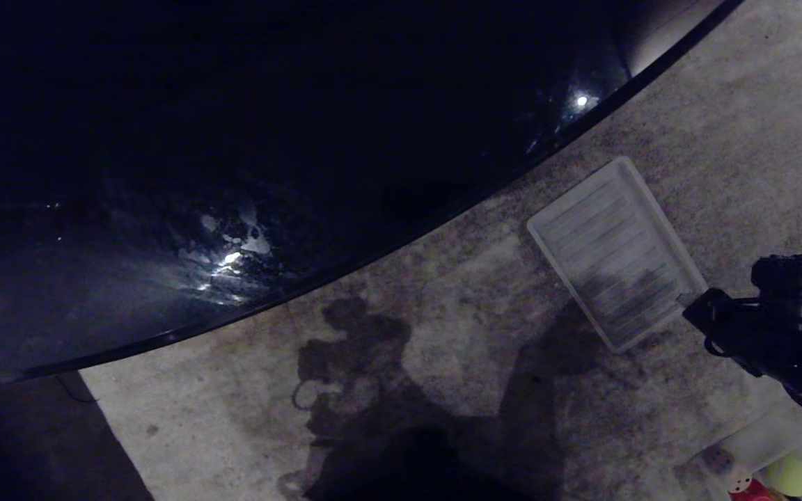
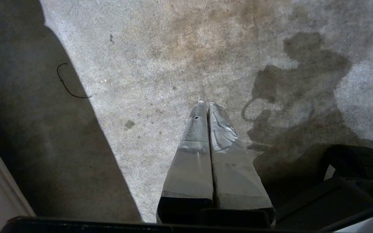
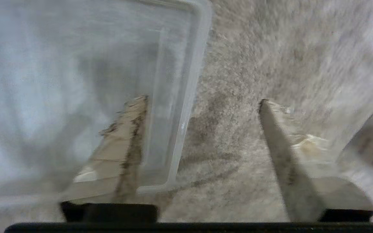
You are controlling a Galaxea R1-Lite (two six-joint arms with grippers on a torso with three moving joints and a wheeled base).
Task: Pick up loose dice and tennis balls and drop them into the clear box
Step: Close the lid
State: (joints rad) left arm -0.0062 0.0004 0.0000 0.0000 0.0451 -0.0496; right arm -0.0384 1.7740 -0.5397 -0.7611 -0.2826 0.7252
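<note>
The clear box (image 1: 777, 445) sits on the carpet (image 1: 443, 292) at the near right corner of the head view, partly cut off by the frame edge. Inside it lie a tennis ball (image 1: 789, 476), a tan die (image 1: 739, 480) just left of the ball, and a red die (image 1: 752, 495) at the very near edge, mostly out of frame. The three items lie close together; whether they touch cannot be determined.

The right arm (image 1: 784, 327) enters from the right edge, above and just beyond the box. In the right wrist view, the right gripper (image 3: 202, 103) stands wide open and holds nothing. One of its fingers (image 3: 131, 129) is seen over the translucent ribbed lid (image 3: 76, 81), just inside its rim; the other finger is over bare carpet beside that rim. Contact between finger and lid cannot be confirmed.

The left gripper (image 2: 206, 105) appears only in the left wrist view. Its two fingers are pressed together with nothing between them, pointing at bare carpet, clear of all task items.

Farther out, the ribbed lid (image 1: 613, 254) lies flat on the carpet, set diagonally, left of and beyond the right arm. Beyond it, a dark glossy curved tabletop (image 1: 269, 139) fills the far left of the head view.
</note>
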